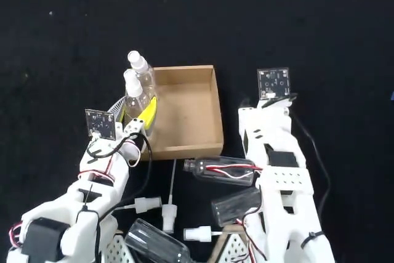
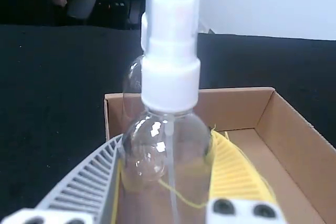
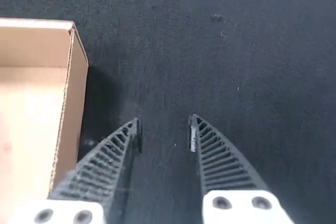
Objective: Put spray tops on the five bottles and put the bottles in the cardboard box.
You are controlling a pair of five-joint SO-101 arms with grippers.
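My left gripper (image 1: 136, 114) is shut on a clear bottle (image 1: 134, 92) with a white spray top, held upright at the left wall of the cardboard box (image 1: 196, 110). In the left wrist view the bottle (image 2: 157, 150) sits between the grey finger (image 2: 89, 182) and the yellow finger (image 2: 236, 177). A second topped bottle (image 1: 140, 68) stands just behind it at the box's far left corner. An uncapped bottle (image 1: 221, 170) lies in front of the box, another (image 1: 237, 205) beside the right arm, a third (image 1: 157, 247) at the near edge. My right gripper (image 3: 164, 127) is open over bare table right of the box (image 3: 37, 77).
Three loose spray tops lie on the black table in front of the box: one (image 1: 144, 203), one (image 1: 169, 215) with its tube pointing at the box, one (image 1: 200, 233). Red and white wires of the right arm cross the bottle lying nearest the box.
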